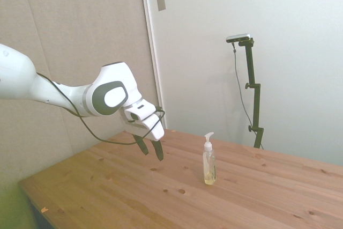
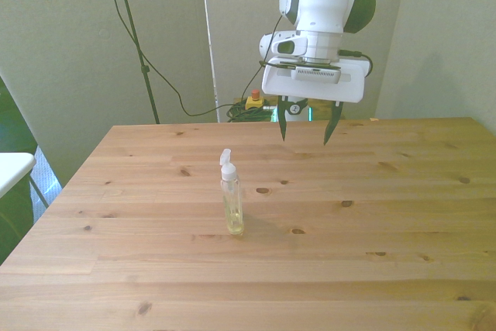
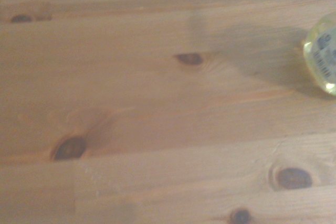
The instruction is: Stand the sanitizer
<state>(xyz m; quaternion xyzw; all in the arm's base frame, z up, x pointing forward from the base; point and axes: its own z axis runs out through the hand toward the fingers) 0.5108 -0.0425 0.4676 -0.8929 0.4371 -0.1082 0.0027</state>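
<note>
Sanitizer [image 2: 231, 201] standing upright on surface [image 2: 403, 215]; tool [image 2: 309, 130] hovering wide, empty, at 2 o'clock. Risk: stray arm swing tipping narrow btl.

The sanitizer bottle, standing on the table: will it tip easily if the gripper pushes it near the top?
Probably yes: the sanitizer is tall and narrow on a small base. Gel seems to fill only its lower part, so it is likely light. Its clear plastic may be slippery for the open gripper.

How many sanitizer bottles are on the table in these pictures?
1. The sanitizer stands upright on the wooden table, near the middle, apart from the gripper, which hangs above with open jaws. No other bottle shows in any view.
</note>
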